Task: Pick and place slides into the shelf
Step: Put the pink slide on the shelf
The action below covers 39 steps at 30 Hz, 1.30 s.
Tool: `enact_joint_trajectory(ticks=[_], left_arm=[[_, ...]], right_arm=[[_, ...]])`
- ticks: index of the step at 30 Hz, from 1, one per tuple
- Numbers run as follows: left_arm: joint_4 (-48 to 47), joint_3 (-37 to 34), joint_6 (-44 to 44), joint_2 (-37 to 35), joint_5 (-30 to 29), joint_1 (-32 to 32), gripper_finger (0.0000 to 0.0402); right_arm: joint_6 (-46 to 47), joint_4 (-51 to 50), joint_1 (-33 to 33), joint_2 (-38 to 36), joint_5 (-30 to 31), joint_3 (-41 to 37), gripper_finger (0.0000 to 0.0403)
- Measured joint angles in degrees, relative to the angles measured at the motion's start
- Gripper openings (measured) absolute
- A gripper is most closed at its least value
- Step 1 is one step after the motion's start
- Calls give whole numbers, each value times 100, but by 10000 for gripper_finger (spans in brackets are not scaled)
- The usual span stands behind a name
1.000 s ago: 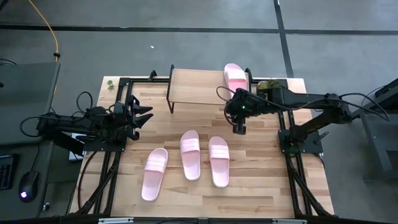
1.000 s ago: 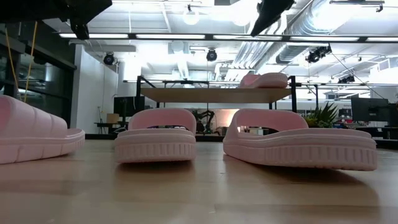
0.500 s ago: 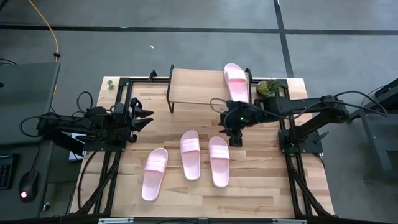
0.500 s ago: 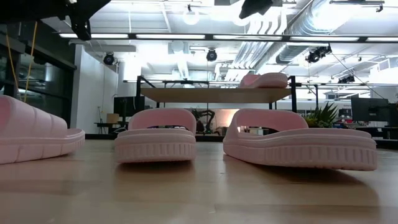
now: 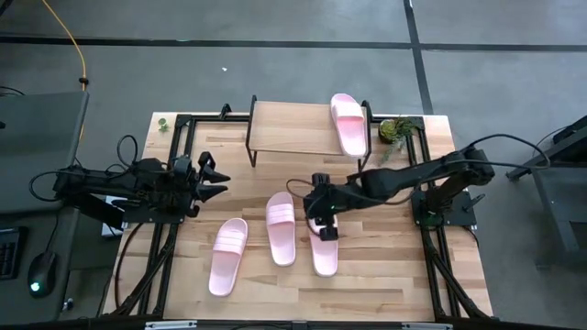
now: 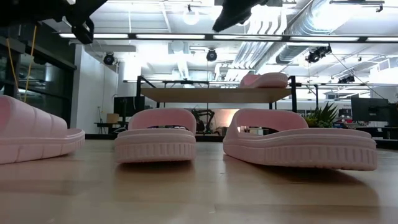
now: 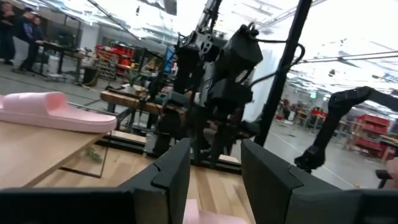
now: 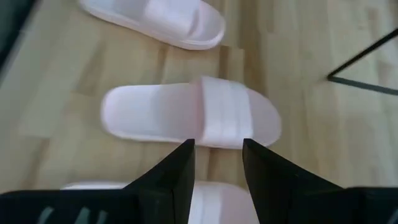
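Three pale pink slides lie sole-down on the table: a left one, a middle one and a right one. A fourth slide lies on the right end of the shelf, whose plank top stands on thin black legs near the far edge. My right gripper is open and hangs above the far half of the right slide; its wrist view shows that slide below the fingers and the middle slide beyond. My left gripper waits open, left of the slides.
A small green plant stands right of the shelf. Black frame rails run along both sides of the table. Bare plank takes up the shelf top left of the fourth slide. In the low view the three slides sit in front of the shelf.
My right gripper has moved from just in front of the shelf's right end toward the near edge and to the left, ending above the right slide. The slides have not moved.
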Motion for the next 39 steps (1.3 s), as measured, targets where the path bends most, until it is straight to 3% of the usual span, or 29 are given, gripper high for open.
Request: enact_joint_trajectory(ticks=[8, 16, 23, 39], left_arm=[[-206, 0, -23, 0, 39, 0, 128], [-631, 0, -317, 0, 235, -4, 128], [-734, -2, -321, 89, 948, -4, 128], [-846, 212, -450, 1673, 1177, -7, 128]], right_arm=[[9, 154, 287, 273, 1210, 0, 124], [178, 491, 492, 437, 1322, -2, 124], [329, 651, 681, 480, 1456, -2, 124], [450, 591, 741, 480, 2490, -2, 124]])
